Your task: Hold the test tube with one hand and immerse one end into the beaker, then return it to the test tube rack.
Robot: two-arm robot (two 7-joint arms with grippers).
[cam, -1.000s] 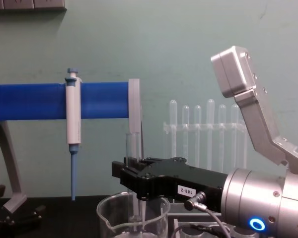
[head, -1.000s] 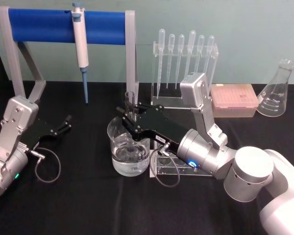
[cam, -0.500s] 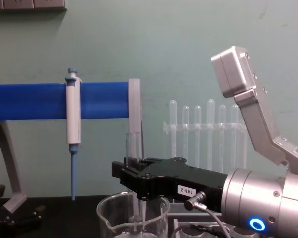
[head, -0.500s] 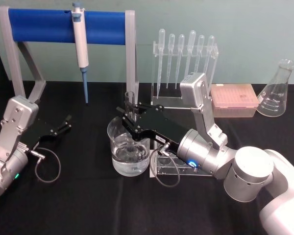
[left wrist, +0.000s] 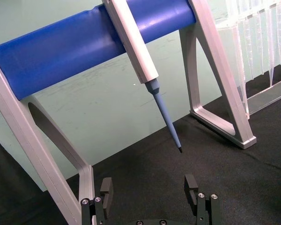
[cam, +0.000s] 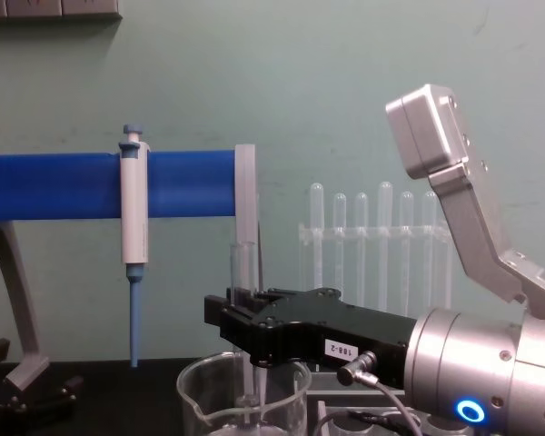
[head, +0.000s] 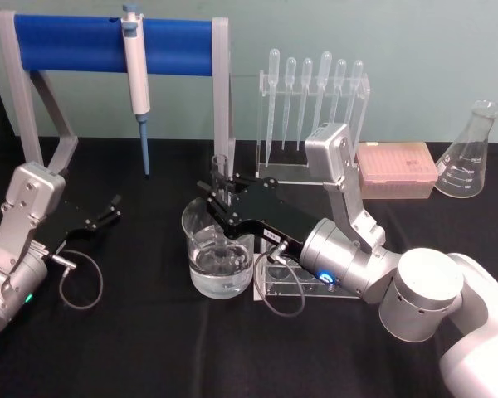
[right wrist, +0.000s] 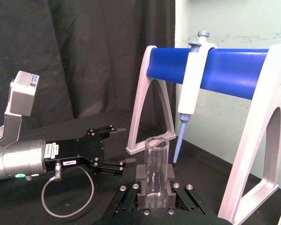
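Observation:
The test tube [head: 220, 172] stands upright, clamped between the black fingers of my right gripper [head: 222, 192], which is shut on it. Its lower end reaches down inside the beaker [head: 201, 269], a wide glass with water in the bottom. From the chest view the test tube [cam: 243, 263] rises above the right gripper [cam: 245, 313] and drops below the rim of the beaker [cam: 200, 400]. The right wrist view shows the test tube [right wrist: 156, 161] from the side, its open rim at the top. My left gripper [head: 112, 207] rests open at the left; its fingers [left wrist: 106, 187] hold nothing.
A blue-and-white pipettor [head: 136, 75] hangs on the blue-barred stand [head: 66, 43] behind the beaker. A rack of pipettes [head: 315, 91], a pink tip box [head: 396, 170] and a conical flask [head: 471, 153] line the back right. A clear holder [head: 286, 286] lies under my right arm.

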